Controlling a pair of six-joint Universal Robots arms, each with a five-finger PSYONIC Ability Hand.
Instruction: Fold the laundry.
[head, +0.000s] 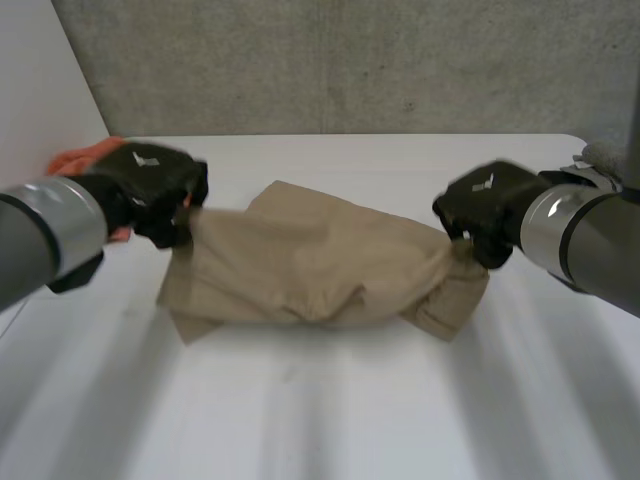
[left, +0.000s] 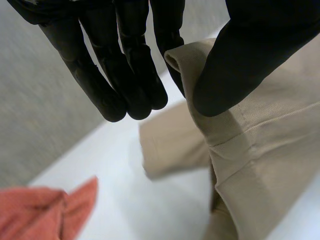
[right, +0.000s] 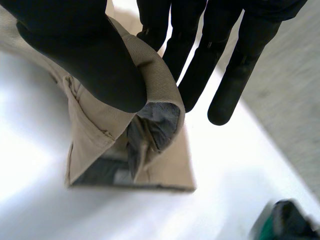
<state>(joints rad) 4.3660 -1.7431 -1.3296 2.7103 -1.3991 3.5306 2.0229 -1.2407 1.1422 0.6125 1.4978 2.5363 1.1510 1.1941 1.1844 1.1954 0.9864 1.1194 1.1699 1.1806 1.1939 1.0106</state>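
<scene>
There is one big white table (head: 330, 400). One tan cloth (head: 310, 260) is held up above it, stretched between the hands, and it reaches from one hand to the other.

There are two black hands, one at each end of the cloth. The left hand (head: 150, 185) holds the left end. It pinches a folded edge between its thumb and one finger, and its other fingers hang straight beside the cloth. The right hand (head: 485, 210) holds the right end. Its thumb squeezes a fold against its fingers, and grey lining peeks out from inside that fold.

One small orange cloth (head: 85, 157) lies on the table just behind the left hand. One little dark green thing (right: 287, 222) sits on the table near the right hand, too blurry to tell what it is.
</scene>
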